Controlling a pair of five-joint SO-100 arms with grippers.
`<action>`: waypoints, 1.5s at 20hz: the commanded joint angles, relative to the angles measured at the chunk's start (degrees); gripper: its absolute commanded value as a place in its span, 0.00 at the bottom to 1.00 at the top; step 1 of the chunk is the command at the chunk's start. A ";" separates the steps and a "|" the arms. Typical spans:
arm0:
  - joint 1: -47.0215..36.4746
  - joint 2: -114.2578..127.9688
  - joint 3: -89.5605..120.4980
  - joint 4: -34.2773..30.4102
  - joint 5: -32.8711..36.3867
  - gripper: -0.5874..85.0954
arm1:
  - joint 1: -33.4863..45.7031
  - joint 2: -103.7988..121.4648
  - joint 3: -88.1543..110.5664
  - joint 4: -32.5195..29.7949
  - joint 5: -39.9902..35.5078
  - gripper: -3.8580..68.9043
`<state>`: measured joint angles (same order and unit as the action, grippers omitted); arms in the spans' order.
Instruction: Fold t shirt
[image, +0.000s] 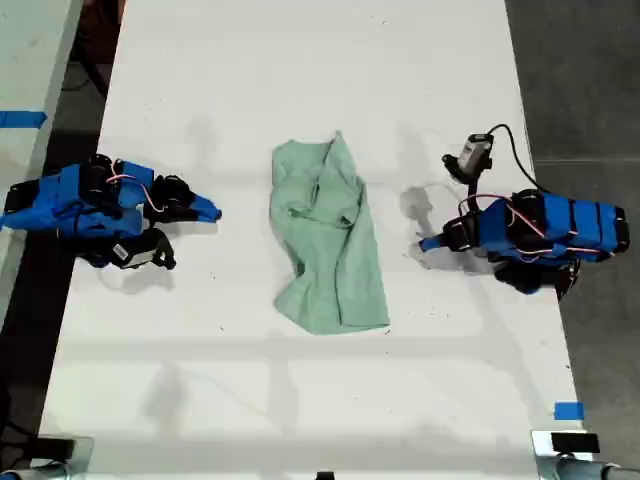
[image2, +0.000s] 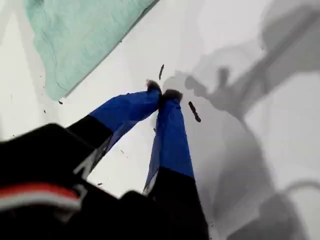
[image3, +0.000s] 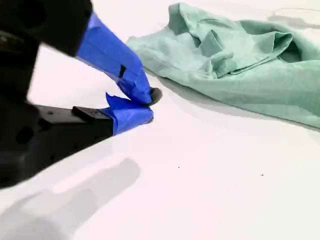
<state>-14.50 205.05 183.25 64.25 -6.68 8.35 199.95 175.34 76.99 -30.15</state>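
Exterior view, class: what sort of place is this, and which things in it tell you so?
Probably a robotics lab or workshop bench, not a home. A bare white table holds two blue arms, a mint t shirt crumpled between them. Blue tape marks sit at the table's edge, and a cabled camera is mounted on one arm.

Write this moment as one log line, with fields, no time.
t shirt: crumpled, mid table | my first gripper: shut, empty | my second gripper: shut, empty | fold: not begun
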 joint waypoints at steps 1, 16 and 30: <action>-1.49 0.26 1.14 -1.23 0.18 0.00 | -0.53 0.35 2.37 0.18 0.35 0.08; 7.47 -6.42 -9.58 -3.87 -14.68 0.00 | -6.06 -17.23 -11.60 0.18 15.29 0.05; 15.38 -105.29 -83.58 -3.96 -10.72 0.01 | -26.63 -114.70 -110.57 18.28 25.49 0.03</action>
<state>-0.79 104.68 108.72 61.00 -18.02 -16.79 85.17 71.54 93.52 -5.80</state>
